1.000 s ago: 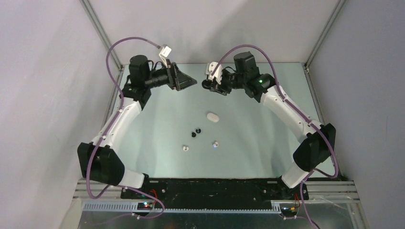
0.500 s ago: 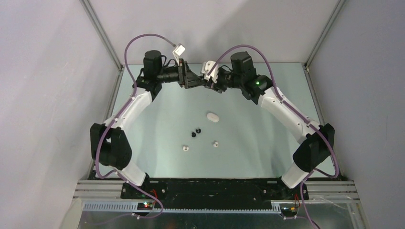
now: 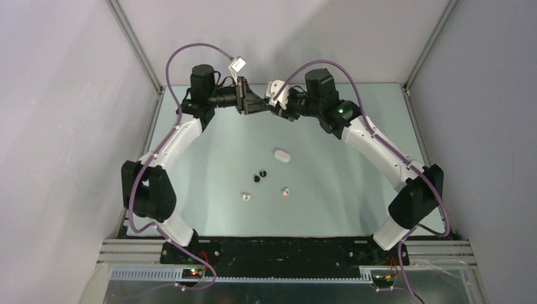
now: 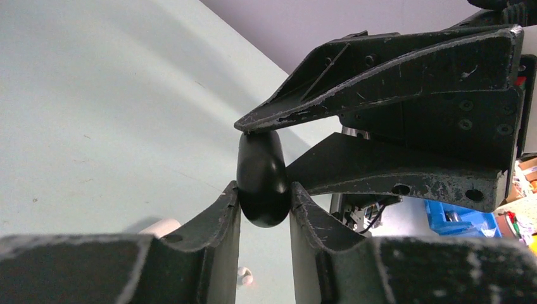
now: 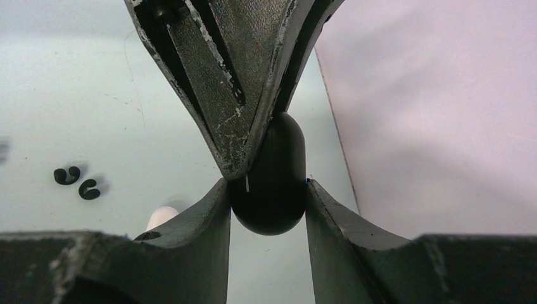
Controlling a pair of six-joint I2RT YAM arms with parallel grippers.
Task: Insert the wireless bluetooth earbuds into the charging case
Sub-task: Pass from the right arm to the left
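Note:
A black oval charging case [image 4: 259, 161] is held in the air at the back centre, with both grippers on it. My left gripper [image 4: 264, 190] is shut on it, and the right gripper's fingers [image 4: 380, 63] reach onto it from above. In the right wrist view my right gripper [image 5: 267, 187] is shut on the same case [image 5: 278, 209]. From above, the left gripper [image 3: 261, 107] and right gripper [image 3: 276, 110] meet tip to tip. Two black earbuds [image 3: 260, 176] and two white earbuds [image 3: 247, 196] [image 3: 286, 190] lie on the table.
A white oval case [image 3: 282, 155] lies closed on the table just behind the black earbuds; it also shows in the right wrist view [image 5: 162, 216]. The enclosure's back wall stands close behind the grippers.
The left arm swung right and its gripper closed on the black case held by the right gripper. In the last half second almost nothing moved.

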